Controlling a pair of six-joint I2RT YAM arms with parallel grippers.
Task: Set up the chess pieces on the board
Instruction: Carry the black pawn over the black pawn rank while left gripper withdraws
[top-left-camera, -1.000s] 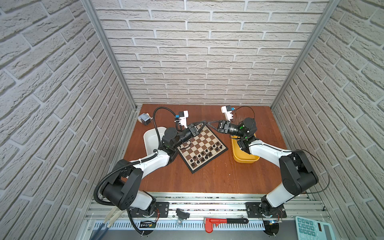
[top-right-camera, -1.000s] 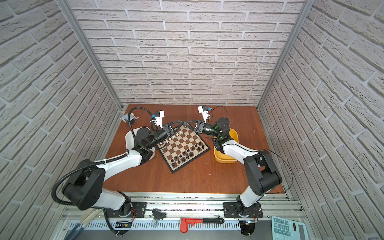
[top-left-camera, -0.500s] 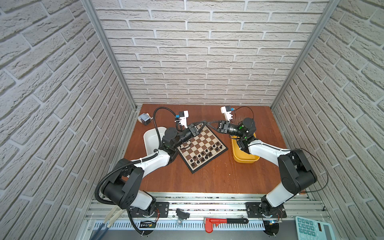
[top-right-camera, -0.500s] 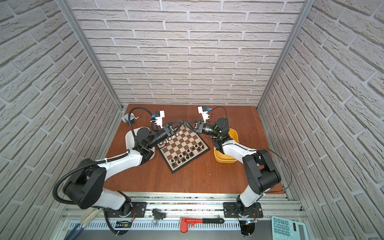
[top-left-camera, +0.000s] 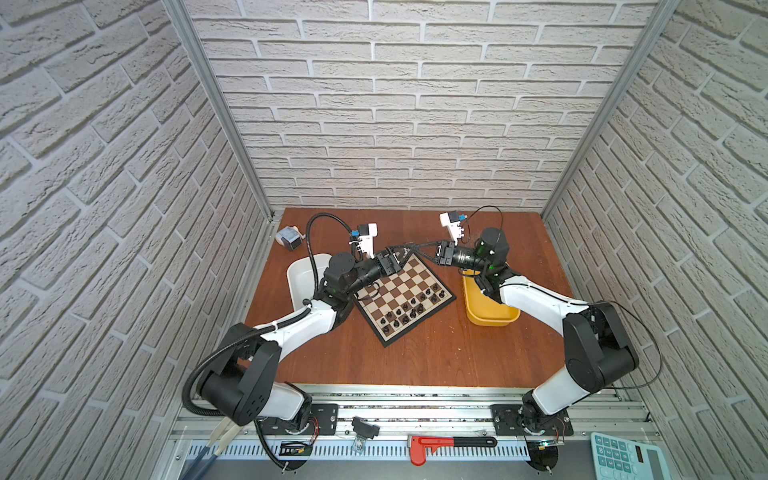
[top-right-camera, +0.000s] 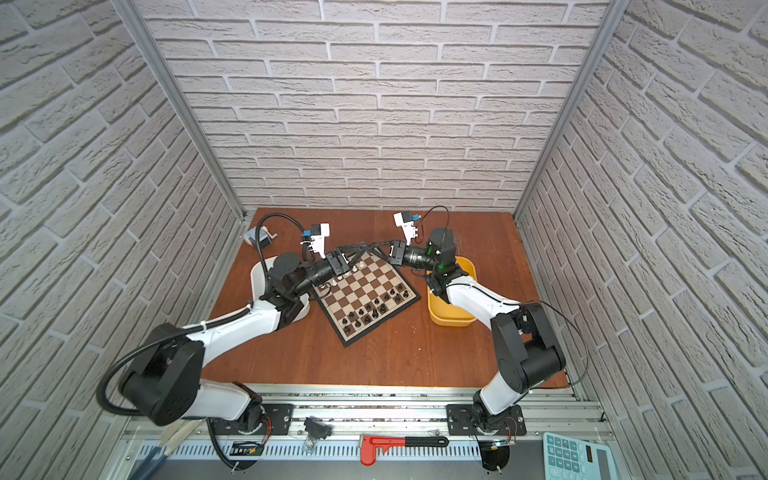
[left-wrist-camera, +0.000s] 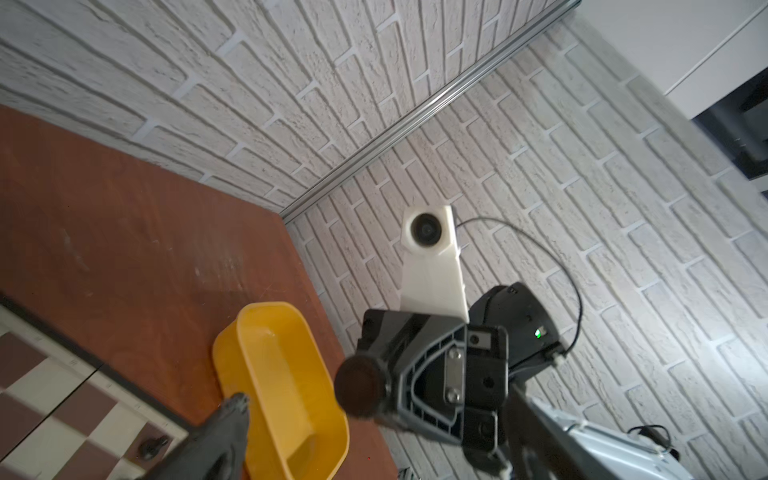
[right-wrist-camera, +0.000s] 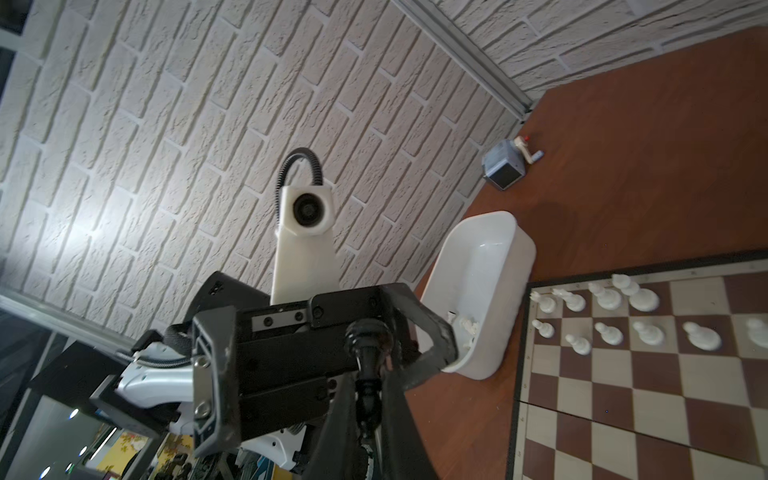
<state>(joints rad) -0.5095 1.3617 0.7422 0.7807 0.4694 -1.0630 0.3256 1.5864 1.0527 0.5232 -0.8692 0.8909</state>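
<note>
The board (top-left-camera: 394, 291) (top-right-camera: 358, 291) lies turned diagonally in mid-table. Black chess pieces (top-left-camera: 411, 309) line its near-right side. White ones (right-wrist-camera: 606, 299) (top-right-camera: 362, 263) stand in two rows on the far-left side. Both grippers meet in the air above the board's far corner. My right gripper (right-wrist-camera: 368, 386) (top-left-camera: 411, 249) is shut on a black chess piece (right-wrist-camera: 368, 336), whose round base (left-wrist-camera: 359, 384) faces the left wrist camera. My left gripper (left-wrist-camera: 378, 401) (top-left-camera: 397, 255) stands open, its jaws spread wide on either side of that piece and not touching it.
A white tub (top-left-camera: 301, 276) (right-wrist-camera: 482, 266) with a few white pieces sits left of the board under the left arm. Right of the board, under the right arm, is a yellow tub (top-left-camera: 486, 307) (left-wrist-camera: 274, 374). A grey pencil sharpener (top-left-camera: 288, 239) stands at the far-left corner.
The left gripper has opened off the black piece, while the right gripper has closed on it. Both arms stay almost where they were.
</note>
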